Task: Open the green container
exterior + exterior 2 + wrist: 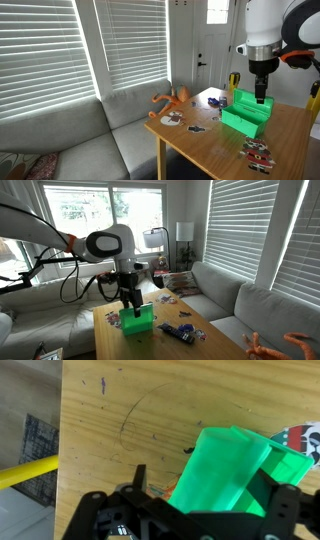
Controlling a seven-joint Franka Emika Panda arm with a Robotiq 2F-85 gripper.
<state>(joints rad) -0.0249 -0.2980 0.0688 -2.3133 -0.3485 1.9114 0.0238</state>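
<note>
Gripper [260, 98], jaws wide apart, above green container [242, 120], its long axis aslant to the table [120, 420] edge.

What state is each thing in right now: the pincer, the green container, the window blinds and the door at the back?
pincer, open, holding nothing, right over the container; contact unclear.
green container, lid looks tilted up, so partly open.
blinds, lowered.
door, looks shut.
</note>
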